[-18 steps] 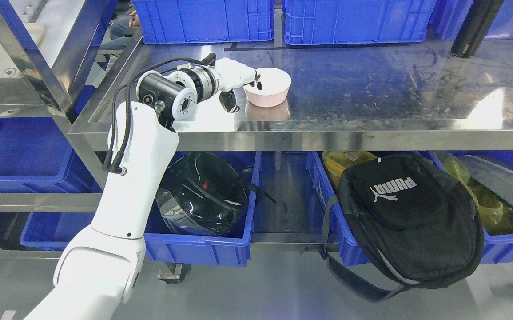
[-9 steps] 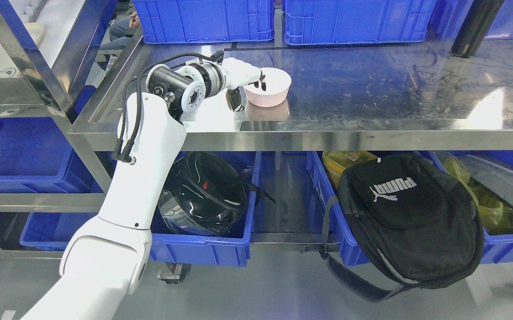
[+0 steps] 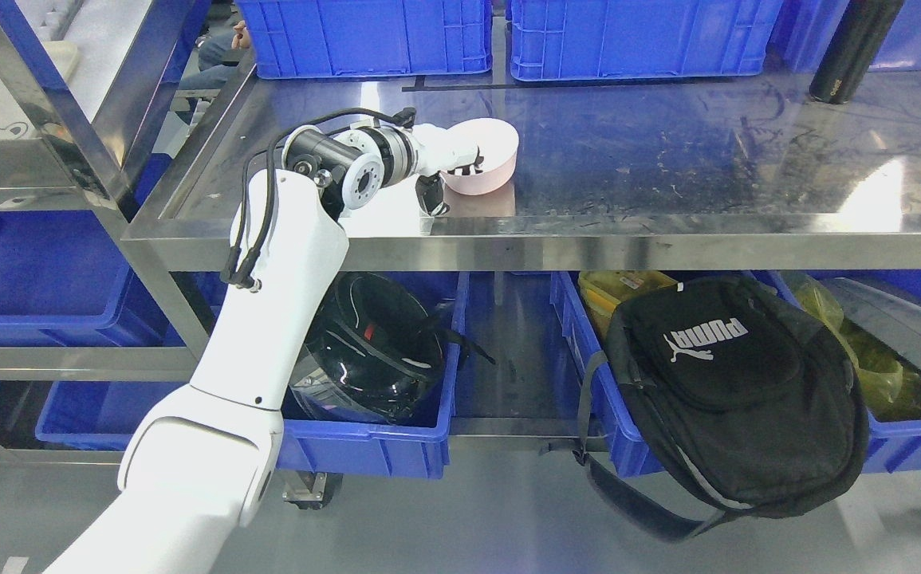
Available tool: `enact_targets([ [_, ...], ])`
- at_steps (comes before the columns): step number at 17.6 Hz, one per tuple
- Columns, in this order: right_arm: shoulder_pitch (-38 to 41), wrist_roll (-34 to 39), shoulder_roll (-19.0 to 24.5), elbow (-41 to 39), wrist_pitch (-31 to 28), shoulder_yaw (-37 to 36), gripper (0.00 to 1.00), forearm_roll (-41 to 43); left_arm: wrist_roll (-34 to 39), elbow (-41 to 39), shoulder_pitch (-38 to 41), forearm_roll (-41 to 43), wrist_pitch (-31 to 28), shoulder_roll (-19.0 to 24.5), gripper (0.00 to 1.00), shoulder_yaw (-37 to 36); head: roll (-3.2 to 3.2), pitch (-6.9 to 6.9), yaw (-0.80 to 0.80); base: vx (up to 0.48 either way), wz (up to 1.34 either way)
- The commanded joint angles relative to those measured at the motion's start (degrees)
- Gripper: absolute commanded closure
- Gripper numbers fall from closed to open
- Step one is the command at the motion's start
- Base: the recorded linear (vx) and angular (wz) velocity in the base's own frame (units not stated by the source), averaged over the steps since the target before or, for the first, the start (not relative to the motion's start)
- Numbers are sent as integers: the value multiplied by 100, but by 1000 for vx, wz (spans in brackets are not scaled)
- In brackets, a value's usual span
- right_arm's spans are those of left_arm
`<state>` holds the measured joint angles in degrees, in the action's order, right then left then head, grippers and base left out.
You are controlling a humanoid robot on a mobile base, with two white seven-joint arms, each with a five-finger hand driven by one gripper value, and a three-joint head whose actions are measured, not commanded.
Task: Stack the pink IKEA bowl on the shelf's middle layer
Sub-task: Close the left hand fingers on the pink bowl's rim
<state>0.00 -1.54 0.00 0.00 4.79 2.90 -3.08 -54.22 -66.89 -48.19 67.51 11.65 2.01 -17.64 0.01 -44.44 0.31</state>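
Note:
A pink bowl [image 3: 486, 158] sits on the steel shelf surface [image 3: 667, 151], tilted, with its left rim pushed down. My left hand [image 3: 454, 177] reaches in from the left. Its fingers [image 3: 470, 167] hook over the bowl's near-left rim and the thumb [image 3: 431, 196] sits below and outside the wall, so the hand is shut on the bowl. No second pink bowl shows on this shelf. The right arm is out of view.
Blue crates [image 3: 364, 36] [image 3: 639, 36] line the back of the shelf. A black bottle [image 3: 855, 48] stands at the far right. Below are blue bins with a black helmet [image 3: 368, 347] and a black backpack [image 3: 735, 391]. A steel upright [image 3: 53, 104] stands left.
My left arm has moved down and slightly right. The fingers have closed over the bowl's rim, and the bowl has tipped and shifted slightly left.

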Motion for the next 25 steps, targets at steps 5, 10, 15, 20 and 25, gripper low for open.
enact_targets([
  [5, 132, 5, -100, -100, -4, 0, 0, 0, 26, 536, -163, 8, 241, 10, 67, 235, 0, 0, 0, 0, 0],
  [10, 132, 5, -100, -100, -4, 0, 0, 0, 61, 694, -560, 8, 233, -69, 64, 376, 0, 0, 0, 0, 0],
  [15, 132, 5, -100, -100, -4, 0, 0, 0, 79, 1142, -560, -19, 277, -101, 64, 341, 0, 0, 0, 0, 0],
  [20, 132, 5, -100, -100, -4, 0, 0, 0, 298, 1616, -586, -19, 575, -101, 64, 288, 0, 0, 0, 0, 0],
  [25, 132, 5, -100, -100, -4, 0, 0, 0, 571, 1810, -647, -1, 716, -101, 55, 121, 0, 0, 0, 0, 0],
])
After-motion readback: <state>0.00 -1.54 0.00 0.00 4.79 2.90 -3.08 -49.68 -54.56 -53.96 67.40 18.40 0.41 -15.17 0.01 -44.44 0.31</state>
